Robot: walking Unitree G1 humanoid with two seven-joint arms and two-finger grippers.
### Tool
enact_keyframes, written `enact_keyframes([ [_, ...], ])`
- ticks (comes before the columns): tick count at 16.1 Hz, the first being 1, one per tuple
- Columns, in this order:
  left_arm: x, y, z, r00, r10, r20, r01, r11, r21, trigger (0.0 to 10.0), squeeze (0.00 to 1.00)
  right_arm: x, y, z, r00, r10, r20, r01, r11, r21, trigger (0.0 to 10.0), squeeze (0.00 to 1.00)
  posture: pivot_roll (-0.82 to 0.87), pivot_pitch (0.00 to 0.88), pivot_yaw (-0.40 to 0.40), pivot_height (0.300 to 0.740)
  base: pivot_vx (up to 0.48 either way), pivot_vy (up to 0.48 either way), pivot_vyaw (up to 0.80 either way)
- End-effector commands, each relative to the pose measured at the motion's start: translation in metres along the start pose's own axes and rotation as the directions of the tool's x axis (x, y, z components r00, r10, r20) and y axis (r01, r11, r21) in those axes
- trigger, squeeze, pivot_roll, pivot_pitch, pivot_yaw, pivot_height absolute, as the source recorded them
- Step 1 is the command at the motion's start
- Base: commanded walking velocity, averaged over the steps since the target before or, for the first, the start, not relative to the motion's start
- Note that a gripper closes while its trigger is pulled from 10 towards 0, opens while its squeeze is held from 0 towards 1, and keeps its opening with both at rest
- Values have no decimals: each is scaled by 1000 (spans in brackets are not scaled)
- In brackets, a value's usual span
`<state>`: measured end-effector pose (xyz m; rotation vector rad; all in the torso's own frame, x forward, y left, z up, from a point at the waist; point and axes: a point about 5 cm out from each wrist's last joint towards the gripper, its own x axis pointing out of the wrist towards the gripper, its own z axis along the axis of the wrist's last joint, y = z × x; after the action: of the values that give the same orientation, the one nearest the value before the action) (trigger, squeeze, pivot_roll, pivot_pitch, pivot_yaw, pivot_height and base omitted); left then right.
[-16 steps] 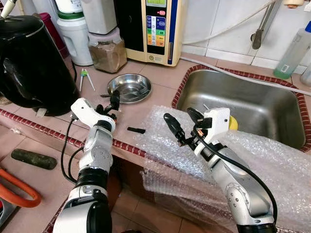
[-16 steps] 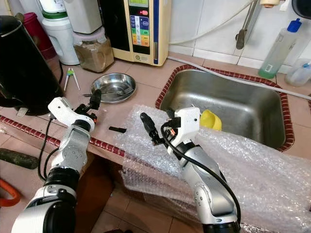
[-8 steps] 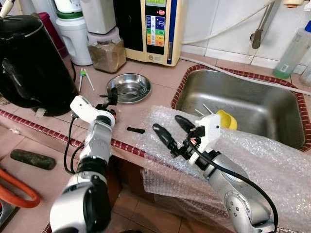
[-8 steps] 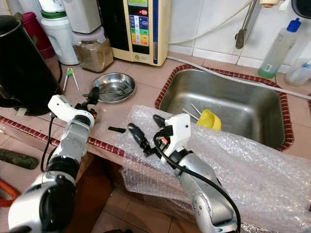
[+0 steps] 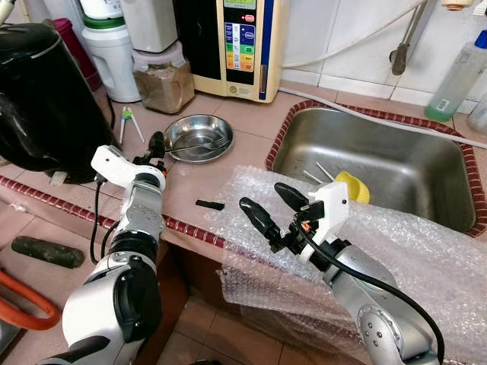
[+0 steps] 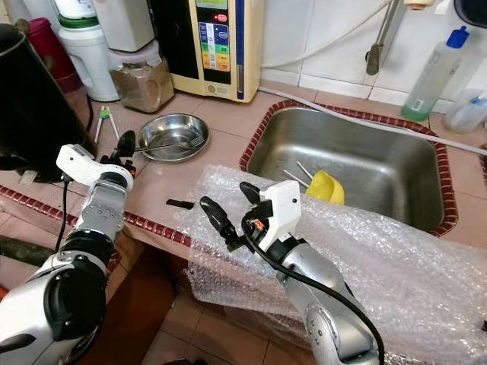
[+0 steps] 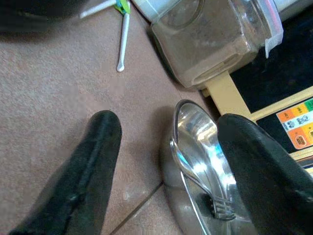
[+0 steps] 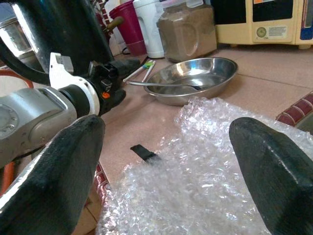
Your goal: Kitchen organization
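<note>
– What surrounds the desk (image 5: 251, 114)?
– White wall tiles (image 5: 346, 30) behind it, a steel sink (image 5: 380, 163) sunk at its right end, brick-red trim (image 5: 46, 194) along its front edge.
– And below?
– Pale floor tiles (image 5: 221, 334).

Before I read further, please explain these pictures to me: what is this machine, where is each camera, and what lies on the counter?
This is a humanoid robot with two silver arms, each ending in two long black fingers. Two pictures come from cameras in its head, looking down at a kitchen counter. The other two come from cameras on its wrists, looking along the fingers.

On the counter lie a steel bowl with a fork in it, a jar of brown powder, a small black piece and a sheet of bubble wrap. In the sink is a yellow cup.

The left gripper is open beside the bowl. The right gripper is open above the bubble wrap. Neither holds anything.
</note>
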<state>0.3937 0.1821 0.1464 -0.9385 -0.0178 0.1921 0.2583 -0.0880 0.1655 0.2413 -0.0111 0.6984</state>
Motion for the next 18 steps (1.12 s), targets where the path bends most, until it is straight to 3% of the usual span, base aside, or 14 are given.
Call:
enact_keyframes([
  [1,3,-5,6,1000,-10,15,10,1000,-6,0,0,-1,3,3,1000,5,6,-5,1000,-1,10000,0,-49,94,44,740,0,0,0],
  [18,4,-2,7,1000,18,17,-16,993,-119,0,0,0,1,2,1000,-6,8,6,1000,3,10000,0,-37,98,48,740,0,0,0],
])
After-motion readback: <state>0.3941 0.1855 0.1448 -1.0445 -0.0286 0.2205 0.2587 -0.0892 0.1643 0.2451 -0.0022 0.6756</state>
